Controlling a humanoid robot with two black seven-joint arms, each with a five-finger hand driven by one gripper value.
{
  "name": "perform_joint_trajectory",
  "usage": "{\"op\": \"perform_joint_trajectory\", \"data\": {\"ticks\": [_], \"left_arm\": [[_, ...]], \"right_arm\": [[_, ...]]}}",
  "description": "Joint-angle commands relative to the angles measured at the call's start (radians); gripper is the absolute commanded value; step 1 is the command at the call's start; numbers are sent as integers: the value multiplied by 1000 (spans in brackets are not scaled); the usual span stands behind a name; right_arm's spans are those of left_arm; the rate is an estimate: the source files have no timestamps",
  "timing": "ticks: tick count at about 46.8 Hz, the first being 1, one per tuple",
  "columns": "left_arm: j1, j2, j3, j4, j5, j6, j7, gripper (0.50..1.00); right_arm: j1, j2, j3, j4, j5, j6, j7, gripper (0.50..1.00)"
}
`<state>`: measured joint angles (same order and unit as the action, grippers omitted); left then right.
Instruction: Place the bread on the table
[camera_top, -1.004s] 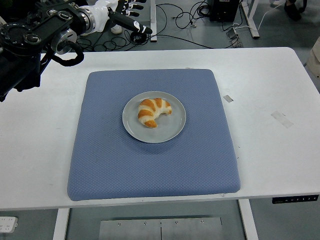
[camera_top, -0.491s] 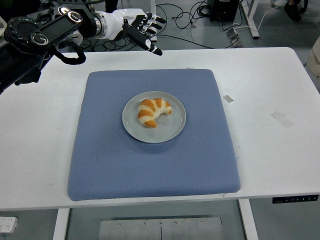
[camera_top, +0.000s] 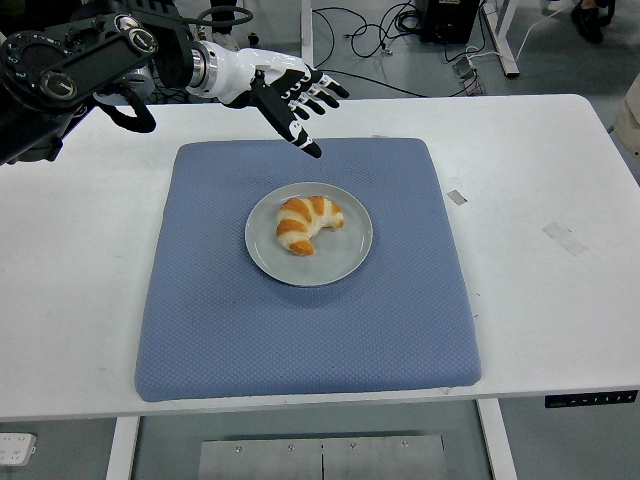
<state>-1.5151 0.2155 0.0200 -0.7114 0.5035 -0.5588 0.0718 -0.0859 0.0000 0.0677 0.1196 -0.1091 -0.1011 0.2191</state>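
Now I've swung my left hand (camera_top: 285, 95) in over the mat's (camera_top: 300, 330) far edge, fingers spread, closing on the bread (camera_top: 306, 222) on its plate (camera_top: 350, 255).

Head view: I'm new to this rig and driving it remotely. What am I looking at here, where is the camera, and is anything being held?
The camera sits high on the robot's side and looks forward and down over a white table; the table's near edge is at the bottom of the picture. The black arm coming in from the upper left is the robot's left arm, ending in a five-fingered left hand. Its fingers are spread and hold nothing; it hangs above the far edge of a blue mat. In the middle of the mat is a grey plate with the bread, a croissant, lying on it untouched. The right arm is out of view. Small bits of tape lie on the table to the right, and cables run over the floor beyond it.
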Motion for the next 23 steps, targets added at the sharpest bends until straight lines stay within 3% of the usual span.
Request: {"op": "perform_joint_trajectory", "data": {"ticks": [1, 23], "left_arm": [[9, 22, -2, -66, 49, 7, 0, 936], [29, 28, 11, -88, 174, 13, 2, 921]], "right_arm": [[0, 0, 0, 0, -1, 0, 0, 1000], [0, 0, 0, 0, 0, 0, 0, 1000]]}}
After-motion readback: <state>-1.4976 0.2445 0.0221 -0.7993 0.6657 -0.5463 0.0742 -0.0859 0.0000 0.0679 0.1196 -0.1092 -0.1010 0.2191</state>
